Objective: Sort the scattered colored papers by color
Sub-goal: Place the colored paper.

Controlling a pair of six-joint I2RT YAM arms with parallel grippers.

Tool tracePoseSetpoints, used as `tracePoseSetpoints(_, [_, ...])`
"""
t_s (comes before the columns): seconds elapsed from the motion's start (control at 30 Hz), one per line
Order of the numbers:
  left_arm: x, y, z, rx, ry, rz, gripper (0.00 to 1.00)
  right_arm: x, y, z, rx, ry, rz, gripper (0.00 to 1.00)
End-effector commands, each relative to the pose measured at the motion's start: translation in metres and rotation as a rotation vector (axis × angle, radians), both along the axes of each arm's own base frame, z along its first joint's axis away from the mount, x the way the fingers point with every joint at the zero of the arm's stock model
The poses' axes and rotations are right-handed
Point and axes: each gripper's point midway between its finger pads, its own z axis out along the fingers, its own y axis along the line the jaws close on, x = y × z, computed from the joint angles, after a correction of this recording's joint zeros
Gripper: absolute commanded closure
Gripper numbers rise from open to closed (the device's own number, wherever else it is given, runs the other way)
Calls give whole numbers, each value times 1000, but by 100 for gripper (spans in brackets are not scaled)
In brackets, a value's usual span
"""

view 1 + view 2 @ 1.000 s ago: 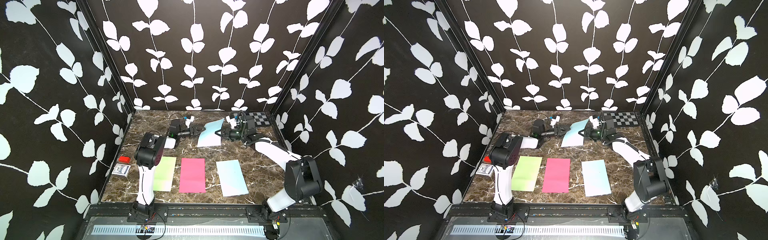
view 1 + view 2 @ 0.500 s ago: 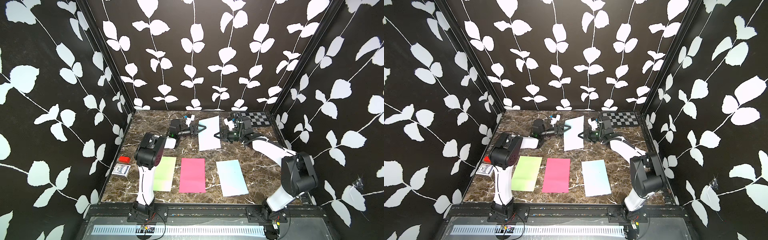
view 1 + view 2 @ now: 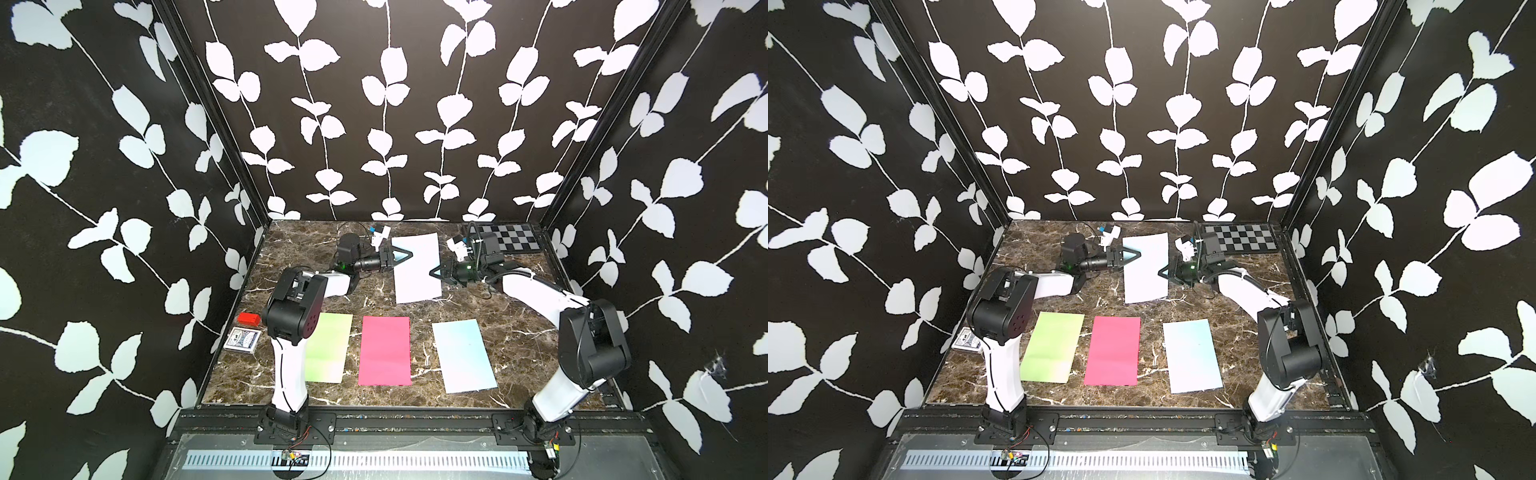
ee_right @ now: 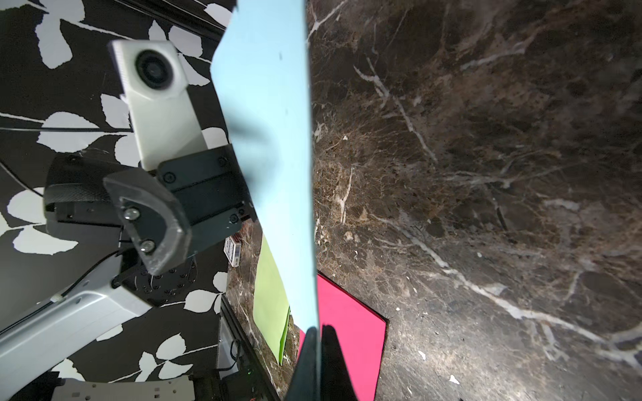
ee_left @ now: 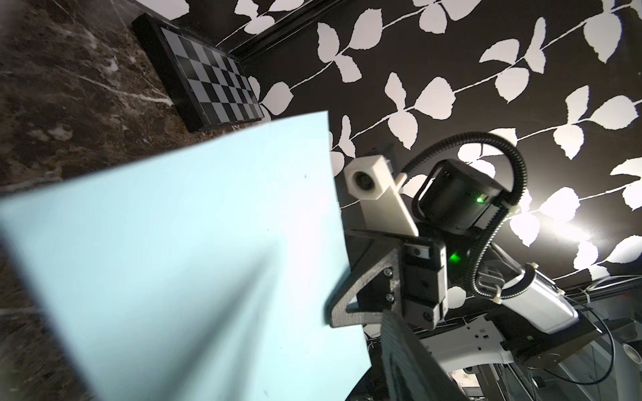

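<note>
1. In both top views, a held blue sheet (image 3: 417,270), washed almost white by glare, is sitting tilted above the table (image 3: 519,332) between the two claws. The right claw (image 3: 435,272) is pinching one long edge. The left claw (image 3: 405,254) is reaching over the opposite edge. Well apart from both claws, back toward the arm bases, a green sheet (image 3: 328,347), a pink sheet (image 3: 385,351) and a flat blue sheet (image 3: 463,355) are lying side by side without touching.
2. In the left wrist view, the held blue sheet (image 5: 173,243) is filling the space ahead of the left claw. One finger is showing only as a blurred dark wedge across the paper. The other finger (image 5: 406,354) is standing clear of the sheet's edge, so this claw is looking open around the paper, not clamping it.
3. In the right wrist view, the right claw's closed fingers (image 4: 335,368) are gripping the sheet, which is running edge-on away from them. It is covering parts of the green and pink sheets beyond.
4. The step in hand looks like carrying the one loose sheet. The next move calls for bringing it back to the flat blue sheet and laying it squarely on top. How many sheets each pile is holding is impossible to make out.
</note>
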Motion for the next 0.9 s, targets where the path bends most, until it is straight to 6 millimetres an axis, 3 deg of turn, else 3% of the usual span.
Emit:
tracePoseSetpoints(0.0, [-17,2,13,31,-53,-40,41,6,1,13,-11,-55,26,100])
tracePoseSetpoints(0.17, [-25,4,13,59,-66,-58,45,6,1,14,-19,-64,28,100])
tracePoseSetpoints(0.47, [-30,4,15,72,-68,-77,67,2,0,14,-35,-66,51,100])
tracePoseSetpoints(0.87, [-33,6,13,90,-66,-83,74,-1,-1,18,-35,-77,55,100])
